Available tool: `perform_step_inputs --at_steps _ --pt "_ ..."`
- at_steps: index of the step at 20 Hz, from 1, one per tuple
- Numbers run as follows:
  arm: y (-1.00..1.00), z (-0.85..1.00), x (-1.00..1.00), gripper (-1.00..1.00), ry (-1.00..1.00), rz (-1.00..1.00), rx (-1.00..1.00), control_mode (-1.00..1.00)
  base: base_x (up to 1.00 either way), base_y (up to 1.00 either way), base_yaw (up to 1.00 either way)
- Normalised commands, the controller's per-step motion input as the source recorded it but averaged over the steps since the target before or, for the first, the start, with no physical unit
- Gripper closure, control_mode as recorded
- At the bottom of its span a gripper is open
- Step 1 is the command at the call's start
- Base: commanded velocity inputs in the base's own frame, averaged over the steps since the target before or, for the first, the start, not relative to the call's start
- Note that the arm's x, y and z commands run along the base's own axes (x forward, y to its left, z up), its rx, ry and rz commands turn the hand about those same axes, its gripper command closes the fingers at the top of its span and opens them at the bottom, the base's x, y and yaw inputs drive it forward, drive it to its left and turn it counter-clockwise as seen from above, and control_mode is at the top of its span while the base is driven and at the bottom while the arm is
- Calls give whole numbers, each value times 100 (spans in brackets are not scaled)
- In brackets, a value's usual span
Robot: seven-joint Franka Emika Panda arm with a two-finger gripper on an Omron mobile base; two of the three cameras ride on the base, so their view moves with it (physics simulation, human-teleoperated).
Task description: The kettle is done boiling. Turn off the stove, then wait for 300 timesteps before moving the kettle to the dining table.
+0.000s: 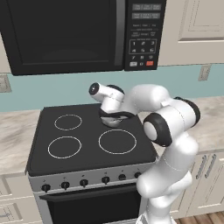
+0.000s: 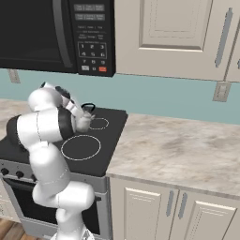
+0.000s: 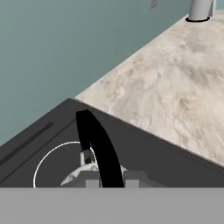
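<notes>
The small silver kettle (image 2: 84, 123) is at the back right burner of the black stove (image 1: 87, 155), largely covered by my hand in the left base view. My gripper (image 3: 111, 179) is shut on the kettle's thin black arched handle (image 3: 98, 146), with one finger on each side of it. From the right base view the gripper (image 2: 82, 113) reaches in from the left, just above the kettle body. I cannot tell whether the kettle rests on the glass or hangs just above it. A row of black knobs (image 1: 84, 183) lines the stove's silver front. The dining table is out of view.
A black microwave (image 1: 65, 35) hangs low over the stove. A marbled counter (image 2: 178, 150) runs to the right, with a grey cylinder (image 3: 199, 9) standing far along it. A teal wall (image 1: 52, 89) backs the cooktop, and pale cabinets (image 2: 168, 37) hang above.
</notes>
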Motion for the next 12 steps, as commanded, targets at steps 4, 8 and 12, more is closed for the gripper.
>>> perform_step_inputs --at_steps 4,8,12 --pt "-1 31 -50 100 0 -9 -2 -100 0 0 0" --pt "-2 35 -48 100 0 -9 -4 -100 0 0 0" --pt "-1 33 -49 100 0 -9 -4 -100 0 0 0"
